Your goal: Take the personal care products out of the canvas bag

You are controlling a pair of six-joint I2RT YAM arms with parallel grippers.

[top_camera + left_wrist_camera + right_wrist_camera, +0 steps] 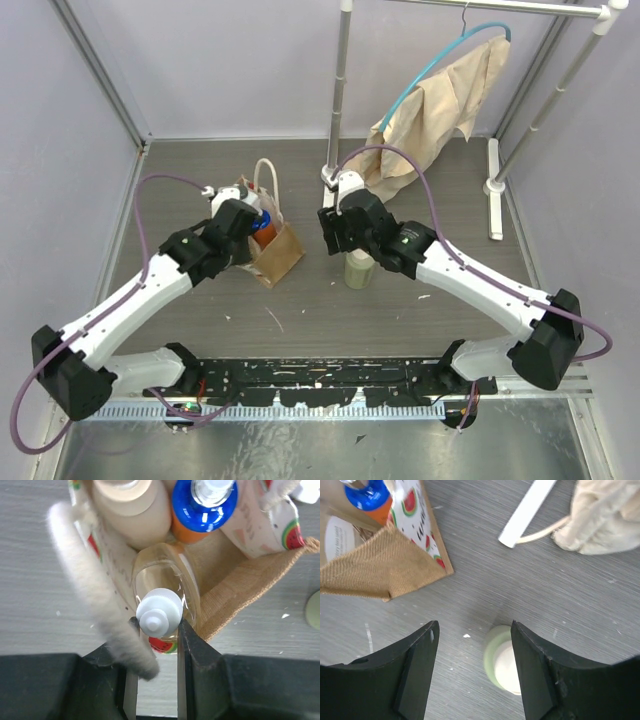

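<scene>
Grey wood-grain table point(420, 310), lavender walls, metal rack at the far right carrying a beige cloth point(440, 110) on a teal hanger point(430, 65).

Canvas bag point(278, 255) stands left of table centre, mouth open, one cream loop handle point(266, 180) standing up on its far side. The liner shows a watermelon print.

Left gripper point(158, 630) is at the bag's mouth. Its jaws are clenched on the white cap point(160, 612) of a clear pale bottle point(167, 577), one finger against each side of the cap. The other cream handle point(95, 595) drapes across the left finger. The bottle body is inside the bag. Beyond it in the bag: a tan bottle with peach cap point(130, 505) and an orange bottle with blue cap point(205, 505), side by side and touching.

Olive-green bottle point(502, 662) is out of the bag, upright on the table just right of it, pale lid up.

Right gripper point(473, 625) hovers above this bottle, released, jaws spread wide. Cannot tell whether the right finger touches it. A white rack foot point(527, 512) lies on the table beyond.
</scene>
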